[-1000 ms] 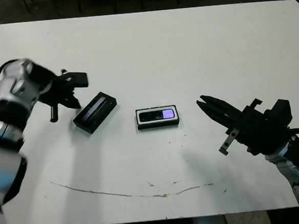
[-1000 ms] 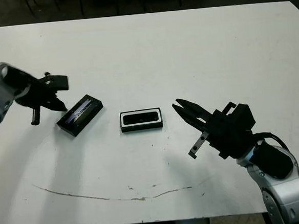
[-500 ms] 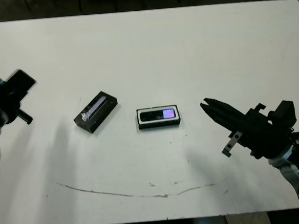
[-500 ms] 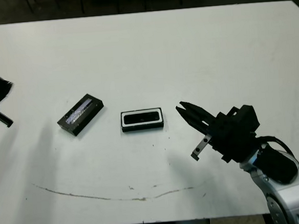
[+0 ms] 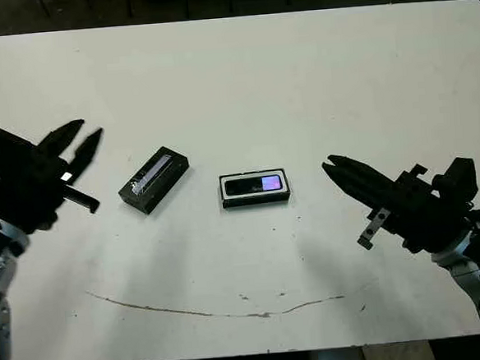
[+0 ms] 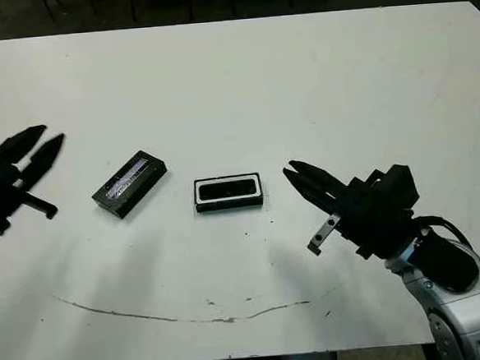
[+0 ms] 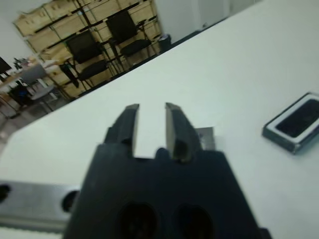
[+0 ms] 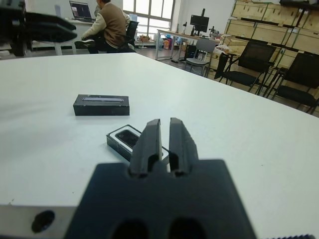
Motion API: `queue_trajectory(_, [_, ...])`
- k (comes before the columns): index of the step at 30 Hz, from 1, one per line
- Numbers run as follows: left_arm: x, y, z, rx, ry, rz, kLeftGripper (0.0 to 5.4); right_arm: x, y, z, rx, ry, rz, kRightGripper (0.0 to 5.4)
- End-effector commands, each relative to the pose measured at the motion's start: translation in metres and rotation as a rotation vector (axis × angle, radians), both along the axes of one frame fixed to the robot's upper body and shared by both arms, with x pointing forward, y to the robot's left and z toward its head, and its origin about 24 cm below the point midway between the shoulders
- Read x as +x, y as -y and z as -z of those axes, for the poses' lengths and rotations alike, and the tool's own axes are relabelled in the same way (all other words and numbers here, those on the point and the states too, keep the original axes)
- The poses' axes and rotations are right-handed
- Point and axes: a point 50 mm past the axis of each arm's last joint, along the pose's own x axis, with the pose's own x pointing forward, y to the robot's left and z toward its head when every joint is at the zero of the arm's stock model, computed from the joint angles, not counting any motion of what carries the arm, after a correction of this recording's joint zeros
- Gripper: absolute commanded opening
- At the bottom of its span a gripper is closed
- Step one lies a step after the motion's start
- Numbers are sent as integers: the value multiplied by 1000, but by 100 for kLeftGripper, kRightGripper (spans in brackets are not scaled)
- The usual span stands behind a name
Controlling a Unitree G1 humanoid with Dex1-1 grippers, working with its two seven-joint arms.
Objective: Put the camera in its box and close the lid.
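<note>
Now the broad white surface [image 5: 241, 81] lies mostly bare, with wide open room along its far edge and on both sides of the small things at its middle; a thin dark scratch [image 5: 208, 311] curves near its front edge.

The left gripper [image 5: 79, 141], black with two pointed fingers, has changed most. A second ago it hung just beside the lid; half a second ago it had swung out to the surface's left edge; now it is back in over the surface, well apart from the lid, its fingers pointing past it, towards the far side of the surface, with a narrow gap between them and nothing held.

The right gripper [image 5: 331, 165], also black and two-fingered, has hardly moved since a second ago. It hovers to the right of the box, apart from it, its fingers nearly touching and empty.

The lid [image 5: 153, 179], a flat black slab with a pale bluish-grey strip, lies askew where it lay before, left of the box and clear of it.

The box [image 5: 254, 188], a shallow black tray with white lining, sits unmoved near the middle, uncovered.

The camera [image 5: 255, 185], a small flat black device with a glowing purple-blue screen, lies inside the box.
</note>
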Motion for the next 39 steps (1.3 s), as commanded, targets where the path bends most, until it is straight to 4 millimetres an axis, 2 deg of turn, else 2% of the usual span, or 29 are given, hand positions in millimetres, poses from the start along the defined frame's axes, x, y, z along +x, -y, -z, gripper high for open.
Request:
queue_trajectory(1, [-1,5,17,51,-56,10,222,2,5,6,13,-28,18,0])
queue_trajectory(8, [5,13,47,83,-196,151,349,5,9,17,93,-56,4,0])
queue_trajectory(18, [17,6,62,151,-272,188,531,2,6,21,90,-58,26,0])
queue_trajectory(32, [28,-1,75,237,-243,131,537,-2,3,14,70,-83,40,0])
queue_trajectory(39, [31,-2,85,124,-344,154,537,-2,3,15,78,-102,41,0])
